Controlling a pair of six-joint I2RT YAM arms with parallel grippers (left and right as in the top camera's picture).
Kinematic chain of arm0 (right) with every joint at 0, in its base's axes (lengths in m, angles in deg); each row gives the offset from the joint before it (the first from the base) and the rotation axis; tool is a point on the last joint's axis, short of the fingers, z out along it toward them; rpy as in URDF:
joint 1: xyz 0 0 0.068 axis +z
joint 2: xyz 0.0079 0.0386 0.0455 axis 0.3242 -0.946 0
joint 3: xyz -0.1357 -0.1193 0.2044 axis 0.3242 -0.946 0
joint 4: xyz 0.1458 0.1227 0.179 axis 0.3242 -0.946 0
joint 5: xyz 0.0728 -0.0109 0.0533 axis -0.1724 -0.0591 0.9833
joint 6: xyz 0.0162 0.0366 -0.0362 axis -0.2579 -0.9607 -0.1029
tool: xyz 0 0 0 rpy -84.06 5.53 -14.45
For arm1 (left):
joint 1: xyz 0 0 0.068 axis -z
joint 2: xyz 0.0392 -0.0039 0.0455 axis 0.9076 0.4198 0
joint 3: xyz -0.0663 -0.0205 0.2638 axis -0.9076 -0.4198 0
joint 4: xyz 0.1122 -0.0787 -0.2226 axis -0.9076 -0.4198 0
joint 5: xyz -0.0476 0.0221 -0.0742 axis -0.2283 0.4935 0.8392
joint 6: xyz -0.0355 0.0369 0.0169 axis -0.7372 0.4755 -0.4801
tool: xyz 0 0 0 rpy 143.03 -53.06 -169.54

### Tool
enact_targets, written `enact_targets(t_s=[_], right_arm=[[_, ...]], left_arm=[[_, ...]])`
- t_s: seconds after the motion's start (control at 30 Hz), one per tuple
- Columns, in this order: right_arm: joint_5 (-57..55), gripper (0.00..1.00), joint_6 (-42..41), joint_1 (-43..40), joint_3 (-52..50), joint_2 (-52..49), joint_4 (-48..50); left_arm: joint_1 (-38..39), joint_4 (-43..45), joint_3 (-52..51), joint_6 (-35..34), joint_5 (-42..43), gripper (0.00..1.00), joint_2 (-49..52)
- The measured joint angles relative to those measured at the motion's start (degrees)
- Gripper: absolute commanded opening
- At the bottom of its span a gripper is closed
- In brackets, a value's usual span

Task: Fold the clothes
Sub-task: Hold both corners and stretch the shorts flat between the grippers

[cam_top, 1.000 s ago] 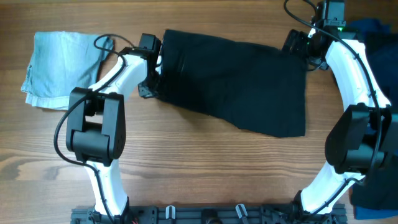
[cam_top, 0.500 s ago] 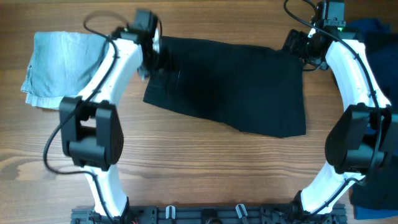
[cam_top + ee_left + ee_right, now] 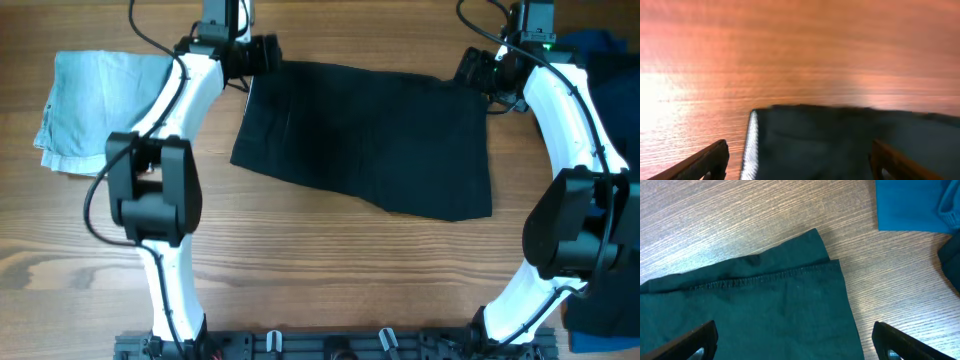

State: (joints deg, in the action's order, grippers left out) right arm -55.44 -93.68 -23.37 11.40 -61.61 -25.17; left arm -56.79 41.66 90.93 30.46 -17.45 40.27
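- The black shorts [image 3: 370,135] lie spread flat in the middle of the wooden table [image 3: 330,270]. Their top edge runs from one gripper across to the other.
- Their lower edge slants, so the cloth reaches further towards the robot on the right side than on the left.
- The left gripper [image 3: 262,58] is at the top left corner of the shorts, its arm stretched far across the table.
- In the left wrist view the two fingers [image 3: 705,161] stand wide apart at the bottom corners of the frame. The dark cloth [image 3: 840,142] lies flat below and between them, with a pale strip along its left edge. Nothing is pinched; that view is blurred.
- The right gripper [image 3: 478,72] sits at the top right corner of the shorts.
- In the right wrist view its fingers [image 3: 690,342] are also spread wide. The corner of the shorts [image 3: 750,310] lies flat beneath them, a stitched hem line showing, and the jaws clamp nothing.
- A pale blue denim piece [image 3: 95,105] lies folded at the left of the table, apart from the shorts and just beside the left arm.
- A blue garment [image 3: 600,45] lies at the table's far right, near the right gripper but not touching the shorts; it also shows in the right wrist view [image 3: 910,205].
- A darker navy garment [image 3: 600,310] lies at the near right edge, partly hidden by the right arm.
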Motion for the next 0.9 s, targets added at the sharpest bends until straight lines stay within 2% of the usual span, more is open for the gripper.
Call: enact_targets(t_s=[0.13, 0.4, 0.73, 0.9], right_arm=[[0.0, 1.0, 0.0, 0.0, 0.0, -0.02, -0.02], [0.0, 1.0, 0.0, 0.0, 0.0, 0.0, -0.02], [0.0, 1.0, 0.0, 0.0, 0.0, 0.0, 0.0], [0.0, 1.0, 0.0, 0.0, 0.0, 0.0, -0.02]], left_arm=[[-1.42, 0.33, -0.28, 0.48, 1.46, 0.83, 3.02], [-2.99, 3.43, -0.35, 5.95, 9.88, 0.84, 3.08], [-2.97, 5.16, -0.35, 10.73, 11.69, 0.8, 5.01], [-2.99, 5.86, -0.37, 11.02, 12.26, 0.69, 5.38]])
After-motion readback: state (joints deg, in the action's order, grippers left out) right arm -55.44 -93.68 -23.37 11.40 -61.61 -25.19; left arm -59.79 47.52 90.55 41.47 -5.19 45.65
